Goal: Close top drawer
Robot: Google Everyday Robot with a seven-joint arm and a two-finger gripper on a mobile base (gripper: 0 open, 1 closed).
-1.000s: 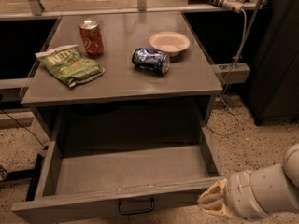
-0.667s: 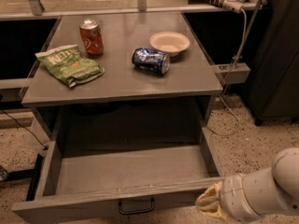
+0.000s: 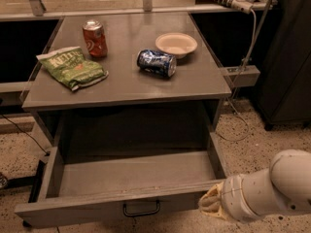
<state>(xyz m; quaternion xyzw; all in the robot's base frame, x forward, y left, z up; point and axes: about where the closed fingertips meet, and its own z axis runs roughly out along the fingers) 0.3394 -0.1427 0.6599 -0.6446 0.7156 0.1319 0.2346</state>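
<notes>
The top drawer [image 3: 97, 205] is a wide grey wooden drawer pulled far out of the grey cabinet [image 3: 126, 89]. Its inside is bare. A small black loop handle [image 3: 141, 208] sits at the centre of its front. My gripper [image 3: 210, 204] is at the right end of the drawer front, at the lower right of the view, on the end of my white arm [image 3: 272, 188]. It lies right against the drawer front's right end.
On the cabinet top lie a green chip bag [image 3: 72, 67], an upright red can [image 3: 95, 38], a blue can on its side [image 3: 156, 63] and a beige bowl [image 3: 176, 44]. A power strip and cables [image 3: 238, 74] hang at the right. A dark cabinet [image 3: 286, 57] stands far right.
My arm and gripper have shifted a little to the left and down along the drawer front. The drawer stays pulled out.
</notes>
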